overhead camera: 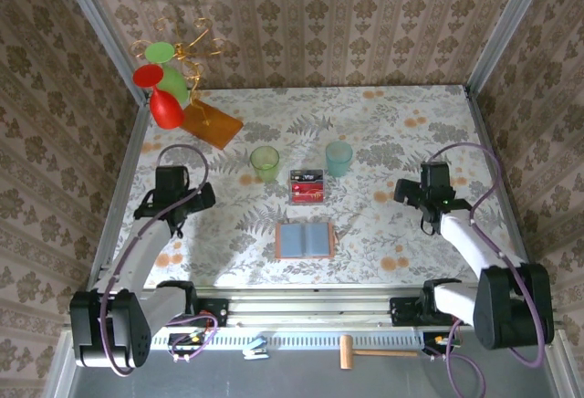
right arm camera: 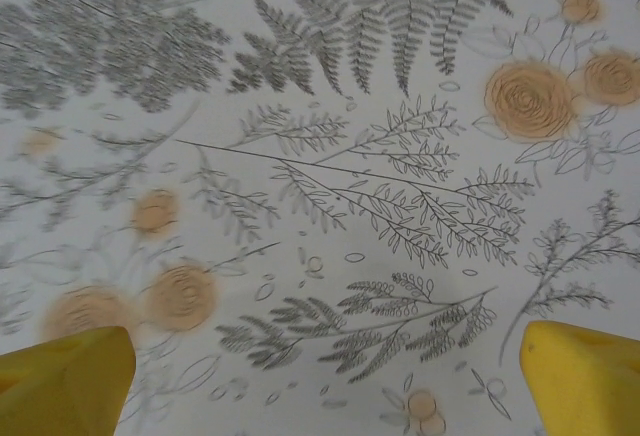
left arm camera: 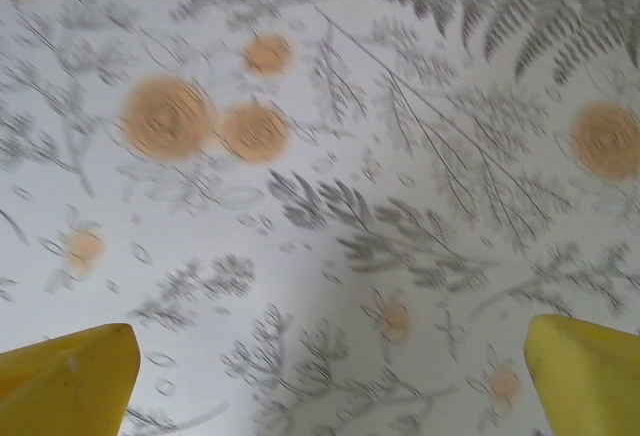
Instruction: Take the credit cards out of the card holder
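Credit cards [overhead camera: 307, 186] lie between left claw [overhead camera: 204, 198] and right claw [overhead camera: 403, 191].

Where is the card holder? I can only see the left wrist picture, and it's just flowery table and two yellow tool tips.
Observer: The card holder lies open and flat on the table, near the middle of the table's near side.
Operator: Are the cards stuck inside it?
Observer: No. The credit cards lie on the table just beyond it, apart from it, between a green cup and a blue cup.
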Motion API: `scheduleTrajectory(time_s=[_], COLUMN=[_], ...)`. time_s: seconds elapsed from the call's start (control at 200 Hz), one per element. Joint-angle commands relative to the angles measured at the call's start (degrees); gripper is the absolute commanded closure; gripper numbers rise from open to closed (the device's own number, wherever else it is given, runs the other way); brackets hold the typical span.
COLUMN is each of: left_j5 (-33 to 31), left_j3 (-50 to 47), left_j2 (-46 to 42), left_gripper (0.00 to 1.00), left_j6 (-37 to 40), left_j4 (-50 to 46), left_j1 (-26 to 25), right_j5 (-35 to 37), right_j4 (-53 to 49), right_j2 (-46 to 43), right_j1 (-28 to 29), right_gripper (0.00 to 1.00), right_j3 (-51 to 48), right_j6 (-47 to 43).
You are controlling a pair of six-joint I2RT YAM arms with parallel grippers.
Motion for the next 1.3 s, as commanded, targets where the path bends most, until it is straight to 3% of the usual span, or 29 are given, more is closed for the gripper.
scheduleTrajectory(time_s=[0.0,0.11,0.235,0.535,0.72,0.87,1.23,1.295], left_j5=[-5.1,-4.6,-4.8,0.8,7.1,10.5,18.9,17.9], left_j3=[-1.4,-2.0,-6.8,-14.6,-13.0,-11.7,-9.0,-9.5], left_j2=[1.0,2.7,3.6,12.8,18.9,23.4,26.5,27.2], left_gripper=[0.0,0.0,0.0,0.0,0.0,0.0,0.0,0.0], left_j6=[2.7,5.6,10.6,13.5,13.4,14.9,19.2,21.0], left_j4=[6.2,12.1,26.2,54.5,62.3,65.1,64.3,65.8], left_j1=[2.8,4.2,4.5,7.9,9.2,9.7,8.6,7.2], right_j5=[1.7,1.8,2.4,-3.8,-9.0,-10.4,-6.4,-6.4], right_j4=[12.8,17.9,28.3,45.5,47.5,60.2,56.5,56.6], right_j2=[4.5,8.2,9.4,13.4,16.2,20.1,19.7,19.7], right_j1=[-1.1,-1.2,-1.8,-2.7,-1.7,-0.8,0.9,0.9], right_gripper=[0.0,0.0,0.0,0.0,0.01,0.01,0.0,0.0], right_j3=[0.6,2.0,-0.1,-4.2,-3.7,-8.5,-6.9,-6.9], right_j6=[-1.8,-3.2,-4.5,-6.3,-9.4,-11.0,-11.9,-11.9])
